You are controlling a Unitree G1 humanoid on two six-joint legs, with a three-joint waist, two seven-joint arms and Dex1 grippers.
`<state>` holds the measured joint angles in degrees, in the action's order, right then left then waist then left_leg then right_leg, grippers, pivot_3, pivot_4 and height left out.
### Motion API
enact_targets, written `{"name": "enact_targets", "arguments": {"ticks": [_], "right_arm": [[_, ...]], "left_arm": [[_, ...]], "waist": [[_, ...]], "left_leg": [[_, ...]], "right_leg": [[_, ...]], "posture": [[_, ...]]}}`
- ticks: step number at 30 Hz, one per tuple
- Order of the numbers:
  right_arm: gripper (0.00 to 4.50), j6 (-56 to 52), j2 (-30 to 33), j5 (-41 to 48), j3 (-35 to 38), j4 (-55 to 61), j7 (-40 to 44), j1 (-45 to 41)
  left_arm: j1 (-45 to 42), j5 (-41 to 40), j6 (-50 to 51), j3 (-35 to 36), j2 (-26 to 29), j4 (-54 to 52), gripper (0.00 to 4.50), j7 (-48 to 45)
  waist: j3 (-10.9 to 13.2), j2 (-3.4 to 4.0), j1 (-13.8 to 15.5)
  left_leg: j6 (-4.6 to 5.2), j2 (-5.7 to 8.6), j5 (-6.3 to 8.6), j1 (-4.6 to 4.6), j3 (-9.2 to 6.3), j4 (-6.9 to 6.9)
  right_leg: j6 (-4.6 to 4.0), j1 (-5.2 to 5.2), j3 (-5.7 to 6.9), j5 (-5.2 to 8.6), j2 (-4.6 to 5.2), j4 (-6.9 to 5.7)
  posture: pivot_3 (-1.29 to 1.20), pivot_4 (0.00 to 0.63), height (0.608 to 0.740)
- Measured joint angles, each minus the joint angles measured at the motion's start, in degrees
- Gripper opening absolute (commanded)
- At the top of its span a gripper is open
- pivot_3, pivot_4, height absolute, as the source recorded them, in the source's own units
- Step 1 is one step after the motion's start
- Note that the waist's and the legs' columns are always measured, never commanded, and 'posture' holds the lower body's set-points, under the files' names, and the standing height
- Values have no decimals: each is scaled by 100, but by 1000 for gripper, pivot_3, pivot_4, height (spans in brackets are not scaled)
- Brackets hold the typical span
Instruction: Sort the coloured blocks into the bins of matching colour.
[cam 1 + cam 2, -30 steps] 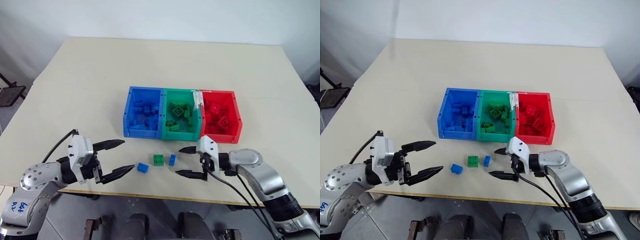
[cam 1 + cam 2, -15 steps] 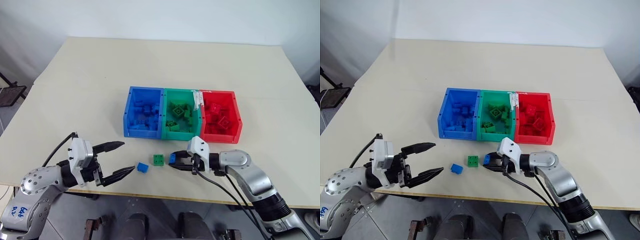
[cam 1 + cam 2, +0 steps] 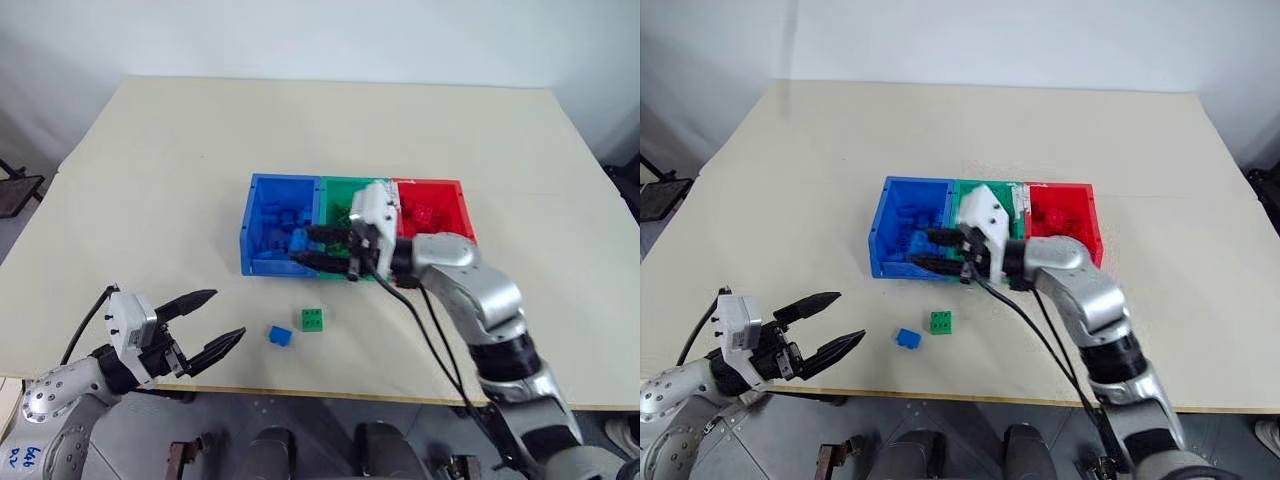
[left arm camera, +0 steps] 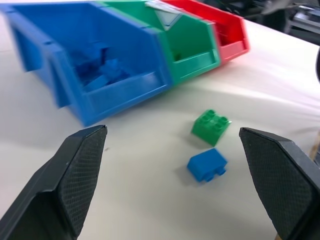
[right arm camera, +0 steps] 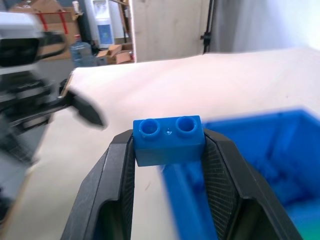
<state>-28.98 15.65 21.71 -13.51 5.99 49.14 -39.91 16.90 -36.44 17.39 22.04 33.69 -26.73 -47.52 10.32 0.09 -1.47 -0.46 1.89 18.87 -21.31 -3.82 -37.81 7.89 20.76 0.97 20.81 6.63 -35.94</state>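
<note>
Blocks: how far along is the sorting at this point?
Nearly finished. All three bins already hold blocks of their own colour. In hand: the right gripper is shut on a blue block over the blue bin. Left on the table: one green block and one more blue block, near the open, empty left gripper.

Three joined open-top bins are set in a row at the table's centre: a blue bin point(image 3: 262, 225) at 9 o'clock, a green bin point(image 3: 335, 193) in the middle, a red bin point(image 3: 447, 205) at 3 o'clock, each loaded with matching bricks. A two-stud blue block point(image 5: 169, 140) is held above the blue bin's front edge. At 6 o'clock of the bins, a green block point(image 3: 312, 319) and a second blue block point(image 3: 281, 336) lie close together.
</note>
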Motion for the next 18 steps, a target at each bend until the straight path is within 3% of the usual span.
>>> {"name": "enact_targets", "arguments": {"ticks": [3,7,12,18], "right_arm": [[1465,435,-502,-562,-217,-1036,-438,-521],[2848,929,-768,-958,-175,-1770,-778,-934],[4476,1159,-664,-957,-133,-1755,-600,-818],[4476,1305,469,-529,258,-889,436,271]], "left_arm": [[295,31,-147,243,-54,32,4500,37],[582,49,-315,501,-66,30,4500,28],[711,49,-329,602,-61,10,4500,16],[567,54,-328,581,97,36,4500,-37]], "waist": [[0,0,-37],[0,-1,-41],[0,-1,-22],[-1,-3,-9]], "left_leg": [[3,17,1,-7,5,5],[3,19,0,-16,9,20],[5,25,0,-25,9,25],[15,33,2,-27,10,25]], "right_leg": [[-1,21,3,-1,0,-10],[-1,63,14,-1,-2,-53],[-1,67,16,-1,-2,-60],[-1,54,13,-1,1,-46]], "posture": [[0,150,740],[0,150,740],[0,150,740],[0,150,740]]}}
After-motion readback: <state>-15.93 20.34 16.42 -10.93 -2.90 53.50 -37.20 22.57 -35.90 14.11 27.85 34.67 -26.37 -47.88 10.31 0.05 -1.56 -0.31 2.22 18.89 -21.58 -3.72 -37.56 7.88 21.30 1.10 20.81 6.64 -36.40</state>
